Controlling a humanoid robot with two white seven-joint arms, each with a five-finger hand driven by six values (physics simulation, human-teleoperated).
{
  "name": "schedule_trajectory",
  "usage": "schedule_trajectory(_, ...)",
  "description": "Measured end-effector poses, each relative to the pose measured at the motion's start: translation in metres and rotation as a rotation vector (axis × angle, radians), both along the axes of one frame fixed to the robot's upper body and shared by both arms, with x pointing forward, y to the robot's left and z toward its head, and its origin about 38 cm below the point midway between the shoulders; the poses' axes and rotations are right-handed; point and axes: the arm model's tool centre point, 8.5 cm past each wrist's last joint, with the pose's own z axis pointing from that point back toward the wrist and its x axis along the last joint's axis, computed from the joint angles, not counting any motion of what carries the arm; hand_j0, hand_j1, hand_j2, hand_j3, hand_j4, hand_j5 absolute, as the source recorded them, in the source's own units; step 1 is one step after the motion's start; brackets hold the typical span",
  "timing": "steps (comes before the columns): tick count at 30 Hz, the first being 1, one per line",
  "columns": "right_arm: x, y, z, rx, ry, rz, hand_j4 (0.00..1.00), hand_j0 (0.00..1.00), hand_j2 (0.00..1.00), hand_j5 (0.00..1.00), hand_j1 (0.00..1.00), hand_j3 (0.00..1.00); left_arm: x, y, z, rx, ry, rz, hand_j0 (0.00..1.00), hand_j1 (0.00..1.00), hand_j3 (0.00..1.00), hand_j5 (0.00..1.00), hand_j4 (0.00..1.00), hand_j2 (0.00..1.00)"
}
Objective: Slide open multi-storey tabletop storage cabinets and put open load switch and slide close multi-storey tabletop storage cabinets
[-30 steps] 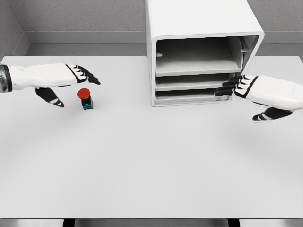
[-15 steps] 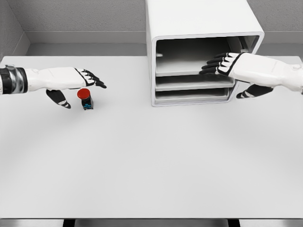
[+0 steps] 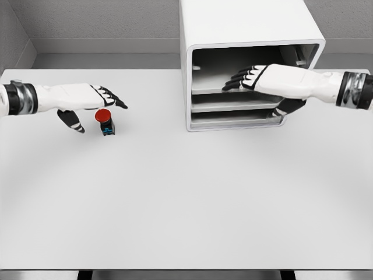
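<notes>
The load switch [image 3: 105, 122], a small dark body with a red round cap, stands upright on the table at the left. My left hand [image 3: 96, 100] hovers just above and behind it, fingers spread, holding nothing. The white multi-storey cabinet [image 3: 245, 26] stands at the back centre-right with its front open and three shelf trays showing. My right hand [image 3: 247, 77] reaches from the right across the front of the top compartment, fingers extended flat before the top tray [image 3: 233, 88], thumb hanging below beside the lower trays.
The white table [image 3: 186, 198] spreads wide in front of the cabinet and switch. A grey wall runs behind the table's far edge.
My right hand rose from the lowest tray's front and moved left in front of the top compartment. My left hand shifted slightly toward the switch and stays above it.
</notes>
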Motion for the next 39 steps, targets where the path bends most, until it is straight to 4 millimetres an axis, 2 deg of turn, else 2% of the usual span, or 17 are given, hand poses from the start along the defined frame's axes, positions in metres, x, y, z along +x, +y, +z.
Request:
schedule_trajectory(2, 0.007, -0.004, -0.002, 0.006, 0.011, -0.025, 1.00, 1.00, 1.00, 1.00, 1.00, 1.00, 0.007, 0.000, 0.002, 0.003, -0.007, 0.013, 1.00, 1.00, 1.00, 1.00, 1.00, 1.00)
schedule_trajectory(5, 0.012, -0.005, -0.010, 0.010, 0.033, -0.037, 1.00, 1.00, 1.00, 1.00, 1.00, 1.00, 0.012, -0.004, -0.006, 0.014, 0.003, 0.021, 0.97, 0.97, 0.97, 0.97, 0.97, 0.97)
schedule_trajectory(9, 0.016, 0.001, -0.014, -0.010, 0.050, -0.037, 1.00, 1.00, 1.00, 1.00, 1.00, 1.00, 0.014, -0.010, -0.012, 0.024, 0.007, 0.017, 0.96, 0.96, 0.96, 0.96, 0.96, 0.96)
schedule_trajectory(15, 0.027, 0.000, -0.019, -0.009, 0.073, -0.074, 1.00, 1.00, 1.00, 1.00, 1.00, 1.00, 0.015, -0.015, -0.015, 0.028, 0.009, 0.011, 0.95, 0.95, 0.95, 0.95, 0.95, 0.95)
schedule_trajectory(19, 0.036, -0.002, -0.019, 0.000, 0.088, -0.110, 1.00, 1.00, 1.00, 1.00, 1.00, 1.00, 0.015, -0.015, -0.016, 0.029, 0.009, 0.011, 0.77, 0.77, 0.77, 0.77, 0.77, 0.77)
schedule_trajectory(25, 0.043, 0.004, -0.024, -0.011, 0.109, -0.139, 1.00, 1.00, 1.00, 1.00, 1.00, 1.00, 0.014, -0.013, -0.016, 0.031, 0.010, 0.013, 0.73, 0.73, 0.73, 0.73, 0.73, 0.73)
schedule_trajectory(29, 0.041, 0.005, -0.028, -0.041, 0.110, -0.130, 1.00, 1.00, 1.00, 1.00, 1.00, 1.00, 0.013, -0.013, -0.016, 0.031, 0.009, 0.011, 0.63, 0.63, 0.63, 0.63, 0.63, 0.63)
schedule_trajectory(31, 0.037, 0.004, -0.026, -0.055, 0.098, -0.117, 1.00, 1.00, 1.00, 1.00, 1.00, 1.00, 0.013, -0.013, -0.016, 0.031, 0.010, 0.010, 0.56, 0.56, 0.56, 0.56, 0.56, 0.56)
schedule_trajectory(39, 0.019, 0.003, -0.013, -0.087, 0.048, -0.056, 1.00, 1.00, 1.00, 1.00, 1.00, 1.00, 0.012, -0.014, -0.015, 0.030, 0.009, 0.007, 0.41, 0.41, 0.41, 0.41, 0.41, 0.41)
